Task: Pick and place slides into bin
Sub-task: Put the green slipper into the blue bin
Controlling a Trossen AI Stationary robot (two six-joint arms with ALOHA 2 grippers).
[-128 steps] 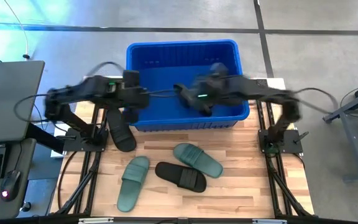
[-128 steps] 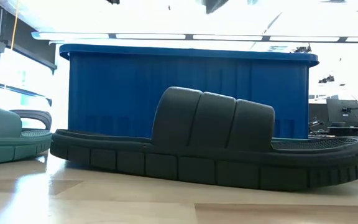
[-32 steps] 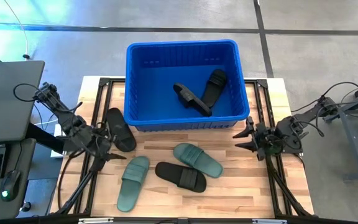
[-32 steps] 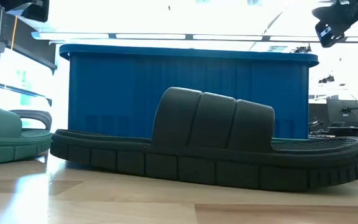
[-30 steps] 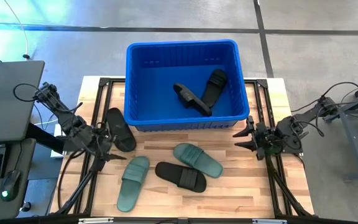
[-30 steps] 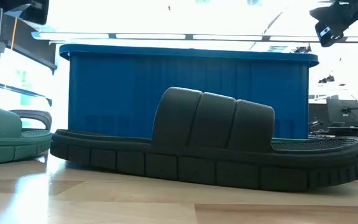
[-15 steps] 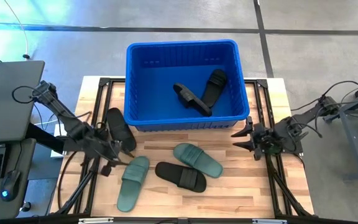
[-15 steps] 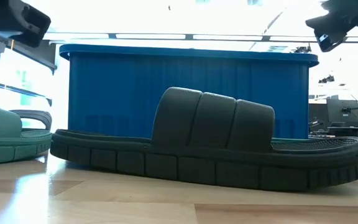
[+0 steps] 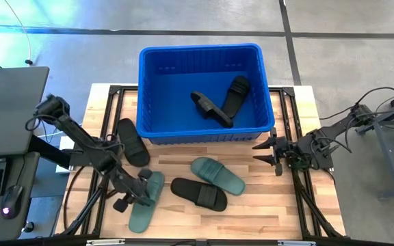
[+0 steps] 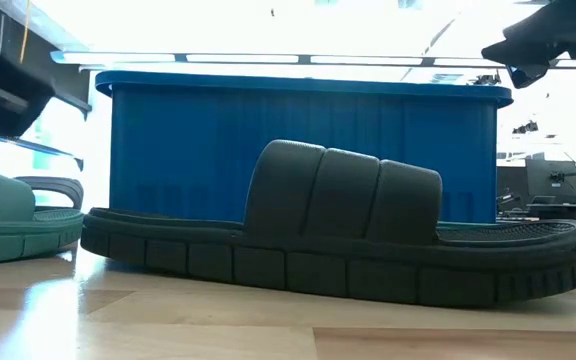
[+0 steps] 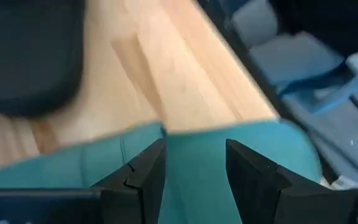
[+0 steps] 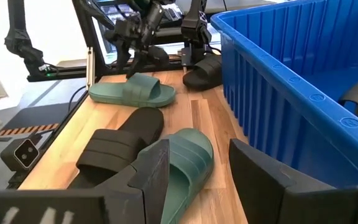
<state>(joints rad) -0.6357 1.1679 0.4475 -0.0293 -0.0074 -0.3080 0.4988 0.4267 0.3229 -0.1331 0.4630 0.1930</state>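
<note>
Your left gripper (image 9: 139, 193) has swung down from the bench's left edge and now sits over the green slide (image 9: 145, 200) near the front-left corner, jaws apart astride it, not yet closed. Your right gripper (image 9: 264, 152) has barely crept inward from the right edge, jaws also apart, holding nothing. Two black slides (image 9: 219, 102) already lie in the bin (image 9: 149, 82); four wait on the bench (image 9: 265, 205). Judging by this, the next pick is the left arm's green slide.

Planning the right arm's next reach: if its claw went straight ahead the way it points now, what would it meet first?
Probably the nearer green slide, lying just ahead of the open right claw, beside the bin. Depth is uncertain.
</note>
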